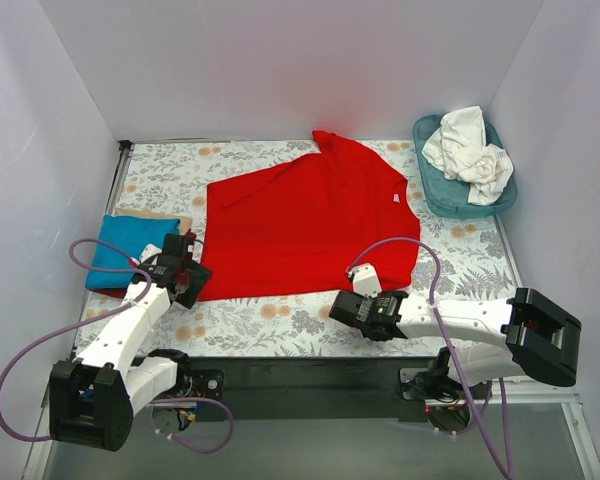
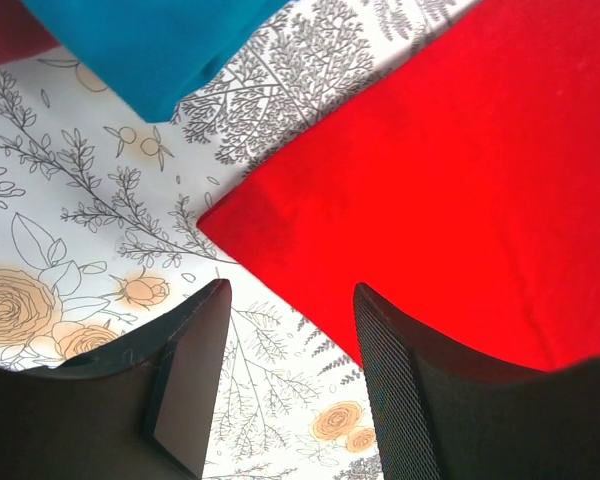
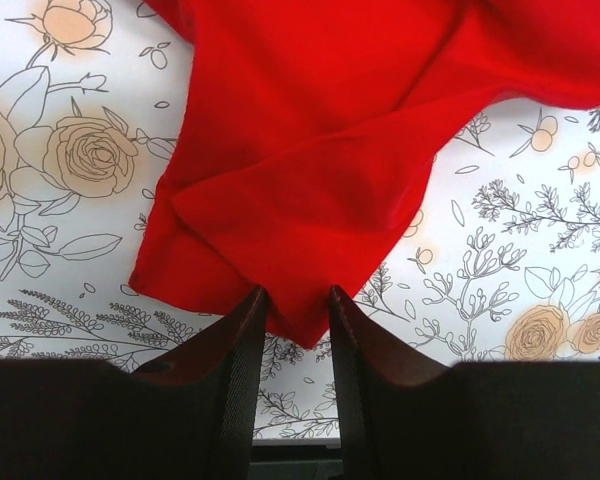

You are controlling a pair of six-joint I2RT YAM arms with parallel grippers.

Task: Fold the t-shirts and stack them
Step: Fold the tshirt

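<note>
Top external view: the red shirt (image 1: 310, 225) lies spread nearly flat at the middle of the table, one point of its outline reaching toward 12 o'clock and its long lower edge running along the near side; the fabric is an even, saturated red, soft and matte, with shallow creases. The blue shirt (image 1: 130, 245), folded to a neat rectangle, sits at 9 o'clock on a tan layer (image 1: 170, 217); the white shirts (image 1: 470, 150) are heaped in the basket (image 1: 435, 190) at 2 o'clock (crumpled together, so their number cannot be told). The count: one red, one blue, one white heap, one basket, two grippers. The basket is smooth teal plastic, oblong with rounded corners; the tablecloth (image 1: 270, 320) is pale, printed with line-drawn sprigs and peach roses.

The left gripper (image 1: 185, 268) is at 8 o'clock, between the blue shirt and the red shirt; in the left wrist view the left gripper (image 2: 292, 290) has its black fingers about half open with tablecloth and the red shirt's edge between them; the red shirt (image 2: 450, 180) fills 1 to 3 o'clock, its corner just ahead of the fingers, and the blue shirt (image 2: 150, 45) is at 11 o'clock. The right gripper (image 1: 355, 308) is at 5 o'clock on the lower edge; in the right wrist view the right gripper (image 3: 296, 295) is part open around a tip of the red shirt (image 3: 300, 150), which bunches into soft folds just ahead of the fingers.
</note>
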